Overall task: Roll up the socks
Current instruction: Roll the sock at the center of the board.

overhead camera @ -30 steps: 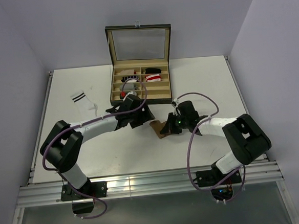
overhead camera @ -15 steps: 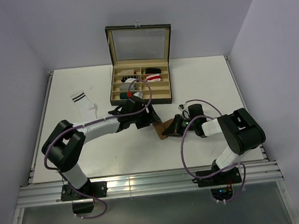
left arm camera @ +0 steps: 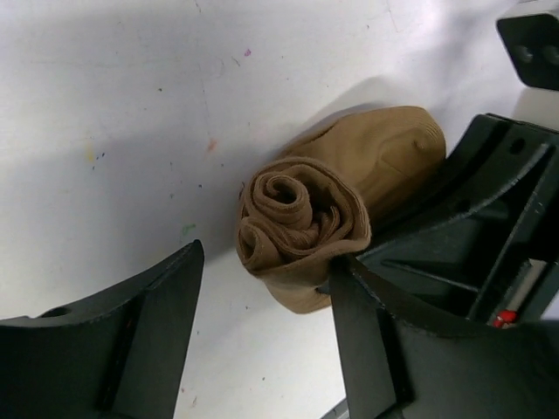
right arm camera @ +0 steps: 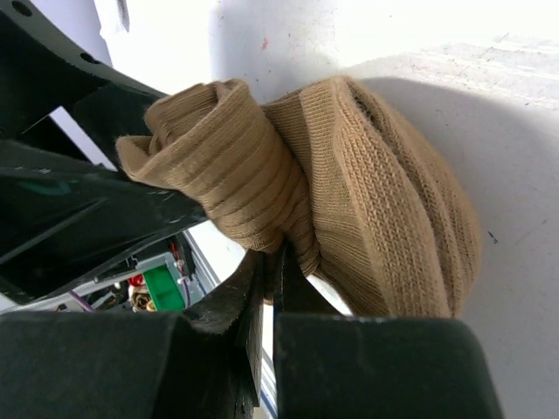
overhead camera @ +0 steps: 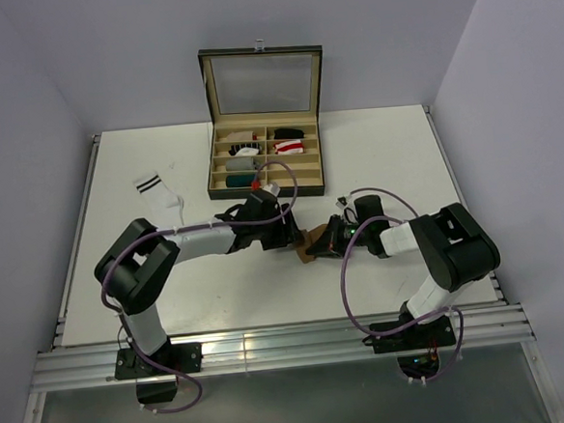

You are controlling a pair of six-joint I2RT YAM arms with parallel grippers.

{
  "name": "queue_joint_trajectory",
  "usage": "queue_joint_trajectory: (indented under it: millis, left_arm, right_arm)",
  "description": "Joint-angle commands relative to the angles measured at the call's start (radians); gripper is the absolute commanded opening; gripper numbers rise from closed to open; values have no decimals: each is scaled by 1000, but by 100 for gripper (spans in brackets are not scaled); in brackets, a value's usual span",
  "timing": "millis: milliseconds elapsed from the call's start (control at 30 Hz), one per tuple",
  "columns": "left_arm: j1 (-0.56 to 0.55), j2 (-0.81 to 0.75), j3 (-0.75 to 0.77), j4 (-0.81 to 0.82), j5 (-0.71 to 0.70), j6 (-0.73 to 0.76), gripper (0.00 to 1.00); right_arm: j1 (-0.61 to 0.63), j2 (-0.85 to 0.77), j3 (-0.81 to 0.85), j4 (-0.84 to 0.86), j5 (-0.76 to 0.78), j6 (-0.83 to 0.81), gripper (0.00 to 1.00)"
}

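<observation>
Five o'clock from the open black compartment box (overhead camera: pixel 320 156), the coiled tan-brown knit sock (left arm camera: pixel 301 231) sits pinched in the right claw (right arm camera: pixel 266 262); the spread left claw (left arm camera: pixel 266 279) straddling it could, closing off-centre, spring the coil loose.

The flat white worktop (overhead camera: pixel 384 146) carries an open dark box (overhead camera: pixel 266 189) at its far middle, with the glass-paned lid upright. Well apart to the left, a white fabric sock with two dark cuff stripes (overhead camera: pixel 159 195) lies flat. Near the centre, just nearer than the box, lies a tan-brown ribbed fabric sock (left arm camera: pixel 301 223), partly rolled into a spiral. Faint coloured specks (left arm camera: pixel 210 145) dot the surface beside it.
</observation>
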Motion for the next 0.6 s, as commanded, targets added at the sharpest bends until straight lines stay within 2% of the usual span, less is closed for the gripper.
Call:
queue_joint_trajectory:
  millis: [0, 233, 500, 533, 567]
  left_arm:
    - [-9, 35, 54, 18, -7, 29, 63]
    - [-10, 78, 84, 14, -6, 28, 57]
    - [-25, 133, 96, -43, 2, 25, 43]
    - [-29, 139, 107, -60, -4, 25, 40]
    - [-30, 145, 113, -90, -18, 26, 33]
  right_arm:
    - [-6, 22, -19, -214, 137, -70, 0]
    - [-1, 16, 1, -238, 157, -83, 0]
    - [2, -15, 14, -257, 197, -87, 0]
    - [3, -27, 15, -252, 195, -84, 0]
    - [5, -38, 15, -246, 197, -83, 1]
